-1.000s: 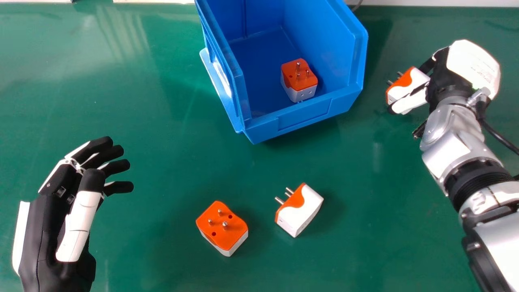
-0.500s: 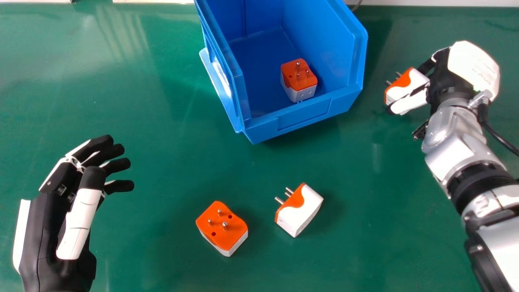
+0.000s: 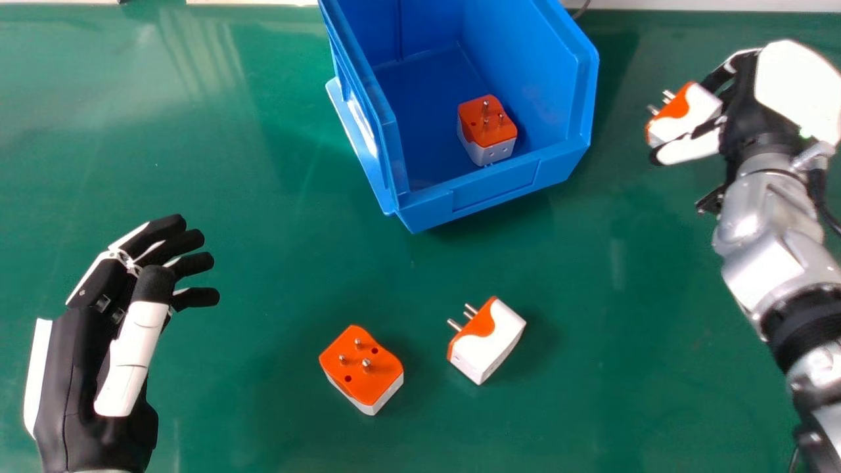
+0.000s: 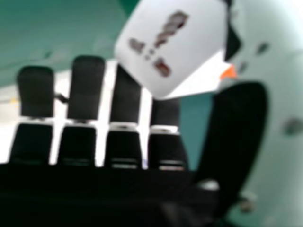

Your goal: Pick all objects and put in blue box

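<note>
Blue box (image 3: 489, 187): open side up, so here's the target, ready to take parts from above.
Boxed adapter (image 3: 487, 125): inside the box, near its front wall, prongs up; one is home already.
Held adapter (image 3: 696, 115): out to the right of the box, prongs aimed roughly boxward, gripped by its white body, likely because that keeps the metal pins out of the way.
Right hand (image 3: 755, 108): thumb and fingers closed around that adapter, well apart from the box; it'll have to come left and over the wall.
Prongs-up adapter (image 3: 361, 364): on the table (image 3: 263, 164), robot's side of the box, waiting.
Side-lying adapter (image 3: 493, 341): also nearer the robot than the box, just right of its neighbour, pins pointing left.
Left hand (image 3: 128, 358): left of the box, fingers loose, nothing held.
Change: and the right hand has swung farther right of the box, apparently lifting, adapter with it; the box and both loose adapters stay put.
</note>
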Controlling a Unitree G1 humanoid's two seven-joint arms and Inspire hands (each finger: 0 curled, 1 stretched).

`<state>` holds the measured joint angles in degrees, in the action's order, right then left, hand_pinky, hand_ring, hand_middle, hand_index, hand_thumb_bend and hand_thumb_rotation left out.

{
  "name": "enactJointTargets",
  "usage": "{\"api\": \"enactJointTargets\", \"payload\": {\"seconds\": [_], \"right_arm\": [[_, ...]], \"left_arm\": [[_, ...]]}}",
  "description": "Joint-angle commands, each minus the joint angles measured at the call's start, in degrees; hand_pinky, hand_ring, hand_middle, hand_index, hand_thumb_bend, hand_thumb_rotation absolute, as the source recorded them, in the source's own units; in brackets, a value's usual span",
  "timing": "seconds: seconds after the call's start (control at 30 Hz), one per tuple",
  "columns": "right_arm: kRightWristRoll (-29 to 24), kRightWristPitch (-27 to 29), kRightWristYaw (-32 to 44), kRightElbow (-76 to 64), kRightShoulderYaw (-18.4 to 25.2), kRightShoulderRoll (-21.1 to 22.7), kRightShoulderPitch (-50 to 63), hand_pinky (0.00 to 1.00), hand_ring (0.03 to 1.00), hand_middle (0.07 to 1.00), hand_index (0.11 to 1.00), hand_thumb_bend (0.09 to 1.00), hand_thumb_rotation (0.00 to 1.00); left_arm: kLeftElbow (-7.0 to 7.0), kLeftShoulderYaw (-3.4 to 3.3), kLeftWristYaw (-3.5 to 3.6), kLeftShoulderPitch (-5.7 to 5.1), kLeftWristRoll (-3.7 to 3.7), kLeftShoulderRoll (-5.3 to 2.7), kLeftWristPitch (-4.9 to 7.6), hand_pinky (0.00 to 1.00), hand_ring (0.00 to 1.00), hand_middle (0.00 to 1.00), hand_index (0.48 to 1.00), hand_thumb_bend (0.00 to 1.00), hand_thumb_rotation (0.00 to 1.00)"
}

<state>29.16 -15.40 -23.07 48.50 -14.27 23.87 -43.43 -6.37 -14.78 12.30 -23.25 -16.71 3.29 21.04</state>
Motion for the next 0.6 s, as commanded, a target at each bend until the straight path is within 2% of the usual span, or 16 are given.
{"api": "enactJointTargets", "payload": {"seconds": [0.0, 0.17, 0.27, 0.47, 0.57], "right_arm": [[1.1, -0.5, 0.4, -6.0, 1.1, 2.7, 1.4, 0.33, 0.437, 0.494, 0.513, 0.502, 0.00], [1.5, -6.2, 5.5, -22.7, 3.7, 4.6, 9.3, 0.33, 0.434, 0.500, 0.522, 0.498, 0.00], [2.1, -8.9, 8.6, -31.7, 4.8, 5.1, 13.9, 0.32, 0.428, 0.494, 0.527, 0.496, 0.00], [4.7, -13.1, 12.5, -51.5, 6.2, 4.4, 25.8, 0.32, 0.430, 0.507, 0.524, 0.495, 0.00], [6.4, -11.5, 13.2, -58.4, 5.8, 4.3, 31.3, 0.31, 0.431, 0.513, 0.525, 0.494, 0.00]], "left_arm": [[-0.41, -0.12, 0.09, 0.12, 0.15, 0.07, 0.90, 0.57, 0.69, 0.72, 0.706, 0.98, 0.66], [0.57, -0.30, 0.59, 0.75, -0.06, 0.17, 1.44, 0.58, 0.69, 0.72, 0.708, 0.98, 0.66], [0.80, -0.40, 0.57, 0.88, 0.15, 0.24, 1.52, 0.58, 0.70, 0.73, 0.709, 0.98, 0.66], [0.83, -0.47, 0.40, 1.17, -0.04, 0.12, 1.42, 0.59, 0.70, 0.73, 0.713, 0.98, 0.66], [1.00, -0.39, 0.52, 1.44, 0.05, 0.27, 1.36, 0.59, 0.70, 0.73, 0.714, 0.98, 0.66]]}}
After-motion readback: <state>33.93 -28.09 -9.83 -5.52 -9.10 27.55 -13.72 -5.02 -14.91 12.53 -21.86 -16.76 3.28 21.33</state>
